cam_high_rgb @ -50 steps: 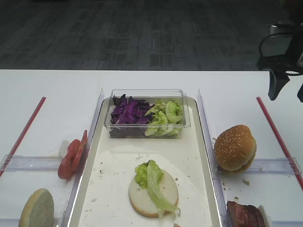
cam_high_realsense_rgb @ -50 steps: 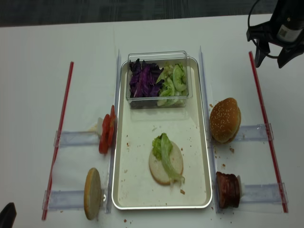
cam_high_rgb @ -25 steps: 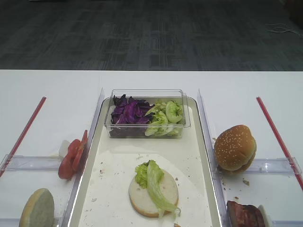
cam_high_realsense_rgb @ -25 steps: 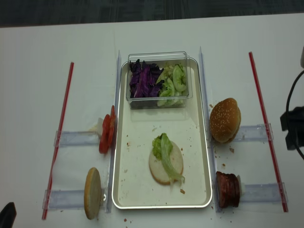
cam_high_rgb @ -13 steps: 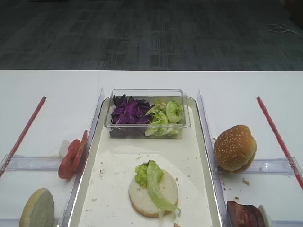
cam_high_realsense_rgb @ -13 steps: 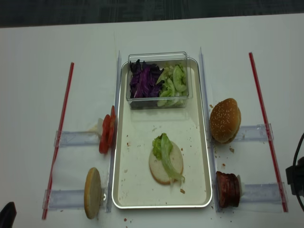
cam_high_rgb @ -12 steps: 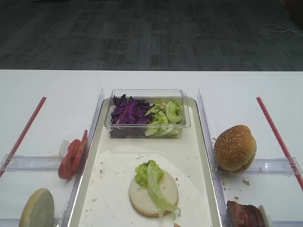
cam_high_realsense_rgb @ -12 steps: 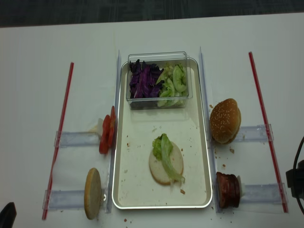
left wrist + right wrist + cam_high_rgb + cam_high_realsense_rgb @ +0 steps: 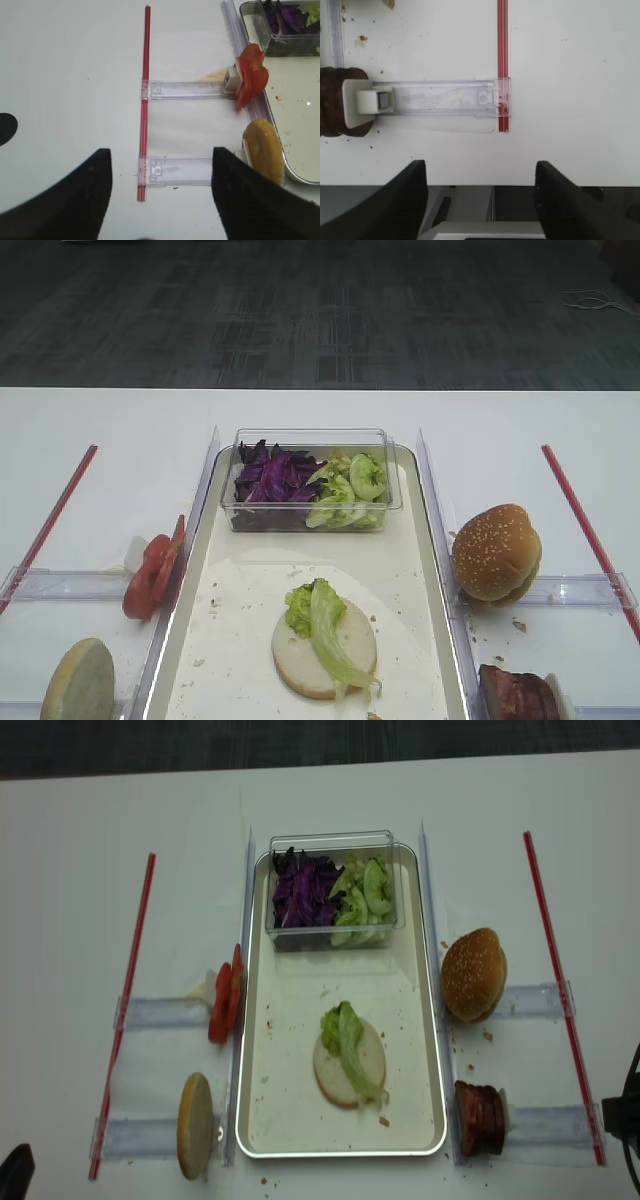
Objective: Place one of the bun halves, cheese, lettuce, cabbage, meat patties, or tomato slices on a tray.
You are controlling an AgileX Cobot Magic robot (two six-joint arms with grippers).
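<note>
A bun half (image 9: 350, 645) lies flat on the tray (image 9: 340, 1154) with a lettuce (image 9: 325, 625) strip draped over it. Another bun half (image 9: 195, 1125) stands on edge left of the tray, behind it the tomato slices (image 9: 224, 1003). The meat patties (image 9: 480, 1118) stand right of the tray. Cabbage (image 9: 270, 480) and more lettuce (image 9: 350, 490) fill a clear tub. Cheese is out of view. My right gripper (image 9: 480, 167) is open and empty over the table's near edge, right of the meat patties (image 9: 332, 100). My left gripper (image 9: 159, 160) is open and empty, left of the standing bun half (image 9: 262, 155).
A whole sesame bun (image 9: 496, 552) stands right of the tray. Clear plastic holders (image 9: 440, 97) and red strips (image 9: 130, 990) lie on both sides of the white table. The clear tub (image 9: 330, 840) sits at the tray's far end.
The right arm has travelled from the far right corner along the right edge towards the front, leaving the first high view. The food has not moved.
</note>
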